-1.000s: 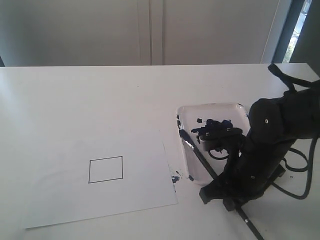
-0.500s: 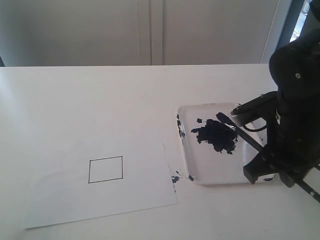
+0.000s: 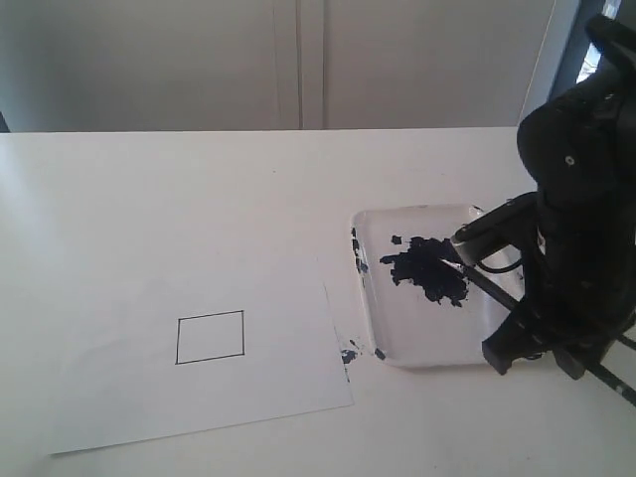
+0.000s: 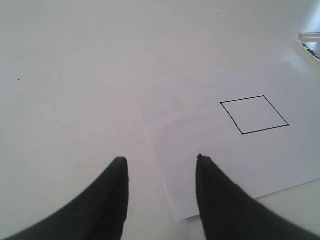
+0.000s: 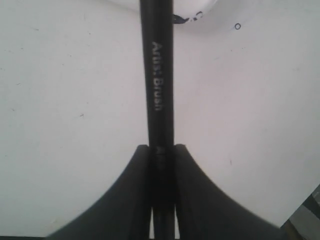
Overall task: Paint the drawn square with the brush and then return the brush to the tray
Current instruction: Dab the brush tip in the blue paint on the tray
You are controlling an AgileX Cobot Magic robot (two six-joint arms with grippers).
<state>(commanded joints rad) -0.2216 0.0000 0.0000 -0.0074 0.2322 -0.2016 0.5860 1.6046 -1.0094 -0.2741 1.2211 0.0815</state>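
On the white paper [image 3: 109,388] the drawn square [image 3: 210,338] is a thin black outline, plain white inside; it also shows in the left wrist view as the square [image 4: 254,114]. The white tray [image 3: 397,343] holds a dark blue paint blob [image 3: 427,268]. My right gripper [image 3: 532,333] is shut on the brush [image 3: 492,293], whose handle slants down over the tray with its tip at the blob's right edge. In the right wrist view the jaws of that gripper [image 5: 161,147] clamp the black brush handle [image 5: 157,85]. My left gripper [image 4: 160,159] is open and empty above the paper's edge.
A small paint splatter [image 3: 350,353] lies on the table between the paper and the tray. The tray's corner [image 4: 306,39] peeks into the left wrist view. The right arm's bulk and cables stand over the table's right edge.
The right arm lifted the brush off the tray's left rim and swung right. In the last half second the brush tip came down toward the paint blob.
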